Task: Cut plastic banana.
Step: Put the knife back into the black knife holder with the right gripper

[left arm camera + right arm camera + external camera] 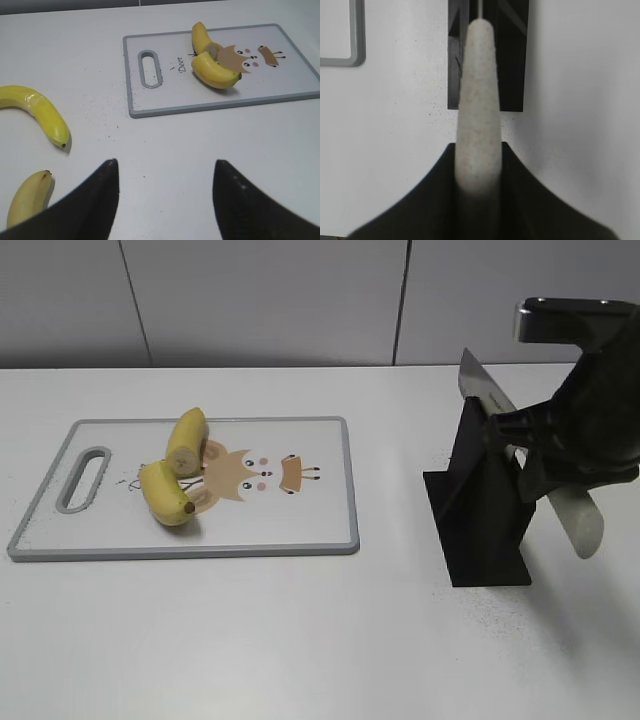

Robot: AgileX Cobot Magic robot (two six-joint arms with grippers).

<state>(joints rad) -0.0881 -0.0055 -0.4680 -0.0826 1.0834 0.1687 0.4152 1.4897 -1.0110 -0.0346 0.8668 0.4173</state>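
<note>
The plastic banana lies in two halves on the cutting board (pixel 300 530). One half (pixel 187 440) shows its pale cut face and the other (pixel 166 494) lies in front, touching it. Both show in the left wrist view (pixel 201 37) (pixel 215 73). My left gripper (pixel 165 167) is open and empty over bare table, left of and in front of the board (pixel 165 102); it is out of the exterior view. My right gripper (pixel 575 445) (pixel 477 150) is shut on the pale handle (pixel 477 95) of a knife, whose blade (pixel 485 388) is beside a black stand (pixel 480 510).
Two whole yellow bananas (pixel 42 112) (pixel 30 200) lie on the table left of my left gripper. The black stand (pixel 512 55) stands right of the board, whose grey corner (pixel 357 50) shows in the right wrist view. The wall runs behind the table.
</note>
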